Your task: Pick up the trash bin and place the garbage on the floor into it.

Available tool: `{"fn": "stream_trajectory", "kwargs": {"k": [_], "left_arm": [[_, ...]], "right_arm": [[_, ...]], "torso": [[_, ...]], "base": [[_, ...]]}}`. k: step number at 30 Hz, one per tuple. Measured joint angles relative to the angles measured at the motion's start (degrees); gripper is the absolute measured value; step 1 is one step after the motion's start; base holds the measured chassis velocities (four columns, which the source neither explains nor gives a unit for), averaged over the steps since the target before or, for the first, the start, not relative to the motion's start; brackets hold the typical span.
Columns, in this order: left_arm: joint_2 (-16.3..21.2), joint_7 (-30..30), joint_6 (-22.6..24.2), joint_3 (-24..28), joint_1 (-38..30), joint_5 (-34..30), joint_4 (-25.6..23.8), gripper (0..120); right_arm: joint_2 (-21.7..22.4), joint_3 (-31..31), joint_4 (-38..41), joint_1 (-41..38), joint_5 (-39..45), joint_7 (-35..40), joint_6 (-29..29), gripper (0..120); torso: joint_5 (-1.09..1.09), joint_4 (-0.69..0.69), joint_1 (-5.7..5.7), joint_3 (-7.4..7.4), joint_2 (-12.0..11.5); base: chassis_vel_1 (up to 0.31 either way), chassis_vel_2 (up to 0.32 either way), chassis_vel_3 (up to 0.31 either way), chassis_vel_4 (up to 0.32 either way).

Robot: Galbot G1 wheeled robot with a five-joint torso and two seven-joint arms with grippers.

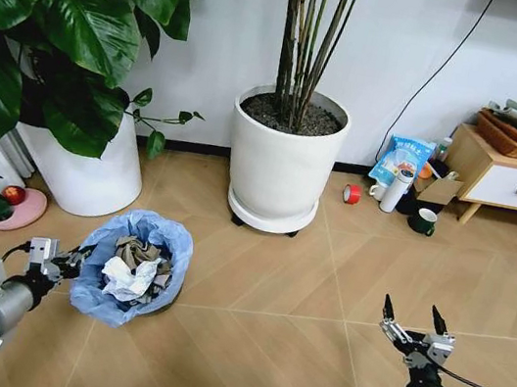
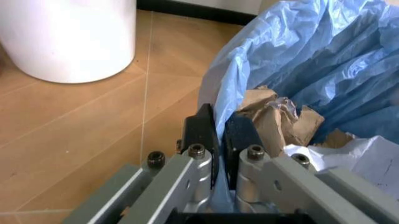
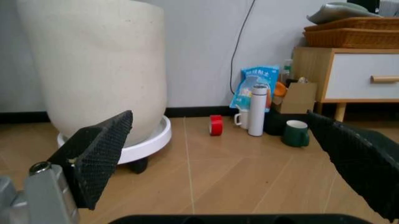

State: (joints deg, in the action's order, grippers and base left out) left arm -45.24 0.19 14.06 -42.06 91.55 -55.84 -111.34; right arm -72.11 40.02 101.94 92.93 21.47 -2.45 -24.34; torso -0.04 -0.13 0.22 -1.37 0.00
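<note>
Now bin (image 1: 132, 267) rim in L end effector (image 1: 72, 260).

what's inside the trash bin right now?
The trash bin, its rim pinched by the left gripper, holds crumpled brown paper and a crumpled white tissue. Anything beneath them is covered. The right gripper hangs open, apart.
</note>
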Motion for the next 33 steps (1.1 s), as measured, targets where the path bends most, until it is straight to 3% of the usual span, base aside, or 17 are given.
{"fn": "stream_trajectory", "kwargs": {"k": [13,33], "left_arm": [[0.1,0.0,0.0,-1.3,1.1,-0.1,-0.6,0],[0.4,0.0,0.0,-1.5,0.9,-0.5,-0.7,0]], "right_arm": [[0.0,0.2,0.8,1.0,-0.3,-0.8,-0.5,100],[-0.1,0.5,1.3,1.7,-0.5,-2.0,-1.0,100]], "torso": [[0.0,0.01,0.0,0.0,0.0],[-0.01,0.0,0.0,0.0,0.0]], "base": [[0.093,-0.003,-0.09,0.005],[0.132,-0.09,-0.13,0.091]]}}
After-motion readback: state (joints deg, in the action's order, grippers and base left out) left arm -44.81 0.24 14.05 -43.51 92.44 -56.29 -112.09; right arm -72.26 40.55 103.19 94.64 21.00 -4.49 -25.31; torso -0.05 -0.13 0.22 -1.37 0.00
